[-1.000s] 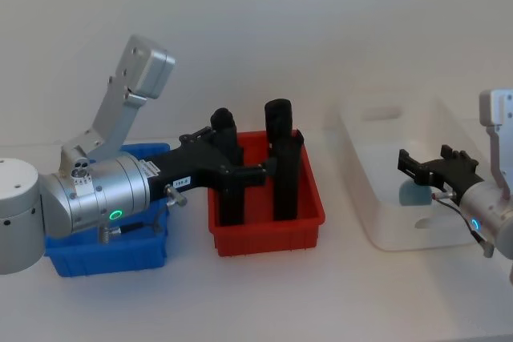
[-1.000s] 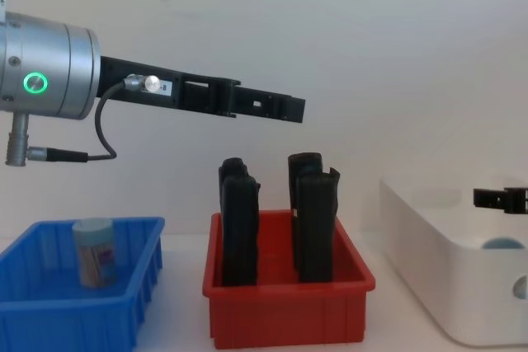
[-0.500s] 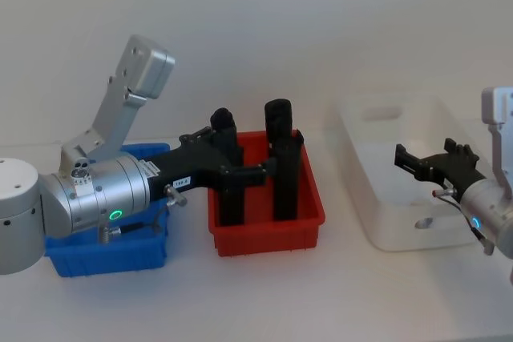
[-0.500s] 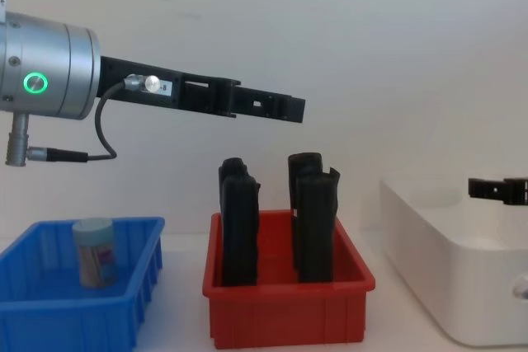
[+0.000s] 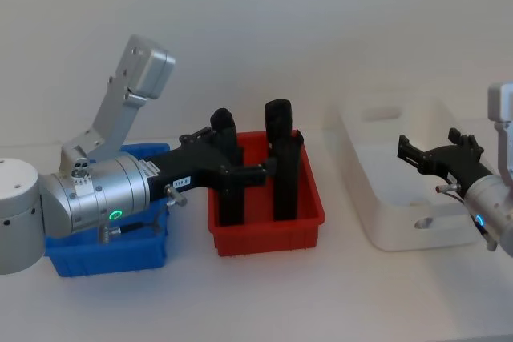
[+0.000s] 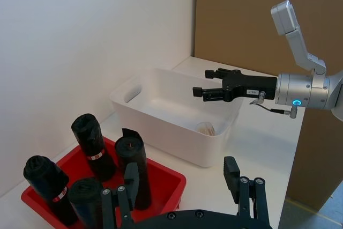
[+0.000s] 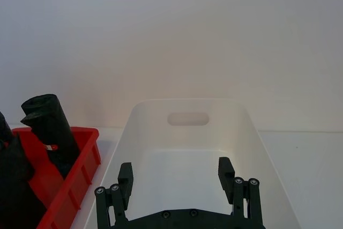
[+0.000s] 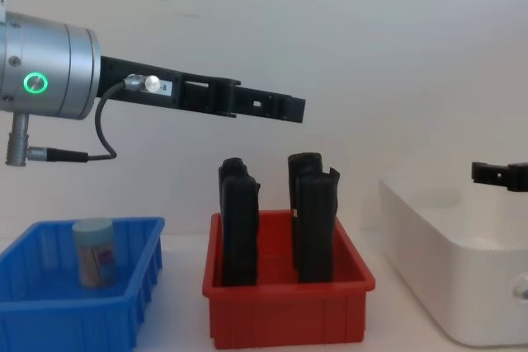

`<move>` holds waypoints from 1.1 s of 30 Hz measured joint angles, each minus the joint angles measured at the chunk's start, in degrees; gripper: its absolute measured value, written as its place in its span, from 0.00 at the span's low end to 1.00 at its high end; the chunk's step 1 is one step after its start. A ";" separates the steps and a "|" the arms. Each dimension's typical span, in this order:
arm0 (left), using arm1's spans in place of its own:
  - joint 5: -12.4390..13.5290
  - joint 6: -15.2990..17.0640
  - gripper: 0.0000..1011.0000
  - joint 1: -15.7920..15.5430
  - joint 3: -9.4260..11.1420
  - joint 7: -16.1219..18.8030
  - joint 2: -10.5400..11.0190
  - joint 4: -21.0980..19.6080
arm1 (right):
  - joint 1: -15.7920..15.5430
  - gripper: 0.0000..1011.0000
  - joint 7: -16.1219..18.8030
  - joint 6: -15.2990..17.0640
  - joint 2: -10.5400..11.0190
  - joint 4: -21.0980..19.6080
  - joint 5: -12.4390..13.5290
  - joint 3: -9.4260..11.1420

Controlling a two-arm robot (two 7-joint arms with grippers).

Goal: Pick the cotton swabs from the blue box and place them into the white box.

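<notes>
Black and angular, the right pincer hangs spread wide and empty above the smooth, round-cornered white box, touching nothing. One clear cotton swabs jar sits inside that tub close to its side wall, below the pincer, while a second jar, cylindrical with a light blue lid, stands upright in the ribbed blue box, well apart from it. Over the tall black objects in the red bin, the left pincer reaches level, also open and empty.

The white label on the left gripper cannot be read
</notes>
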 joint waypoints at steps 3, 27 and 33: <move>0.01 -0.04 0.99 0.00 0.01 0.03 0.00 0.00 | -0.12 0.99 0.00 -0.04 0.02 -0.14 0.00 0.00; 4.48 -11.85 0.99 5.41 3.60 14.89 -0.59 0.04 | -10.71 0.99 0.12 -3.92 2.73 -12.27 0.12 -1.46; 5.70 -15.10 0.99 6.90 4.57 18.96 -0.77 0.07 | -14.02 0.99 0.17 -5.14 3.58 -16.08 0.18 -1.91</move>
